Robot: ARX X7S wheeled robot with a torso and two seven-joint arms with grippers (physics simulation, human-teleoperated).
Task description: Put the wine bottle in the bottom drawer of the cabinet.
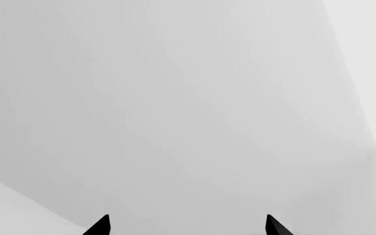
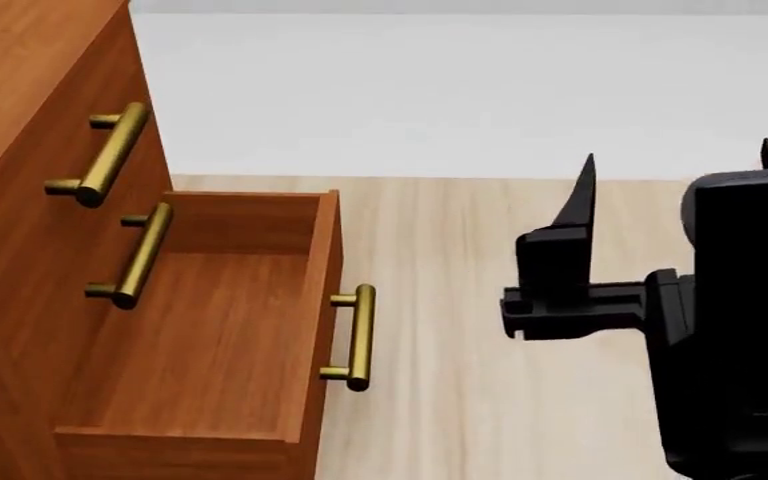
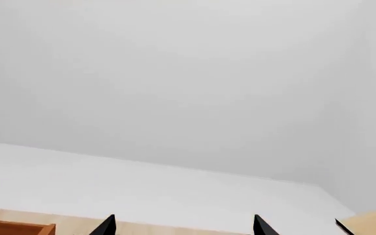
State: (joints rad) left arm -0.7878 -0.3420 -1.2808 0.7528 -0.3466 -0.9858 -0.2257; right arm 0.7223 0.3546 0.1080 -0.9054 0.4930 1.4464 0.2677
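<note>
Presently one cabinet [image 2: 24,120] shows three brass handles; its bottom drawer [image 2: 211,330] stands pulled out over pale floor [image 2: 491,400]. Right gripper [image 2: 678,165] and left gripper [image 1: 188,226] both gape, holding nothing.

Pale plank floor [image 2: 491,400] under a plain white wall [image 2: 491,90], evenly lit, shadowless.

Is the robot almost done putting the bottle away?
Not yet. The bottom drawer of the cabinet is already pulled out, but it is empty. The right claw is open and holds nothing. No wine bottle is in view, so fetching it and placing it remain.
</note>
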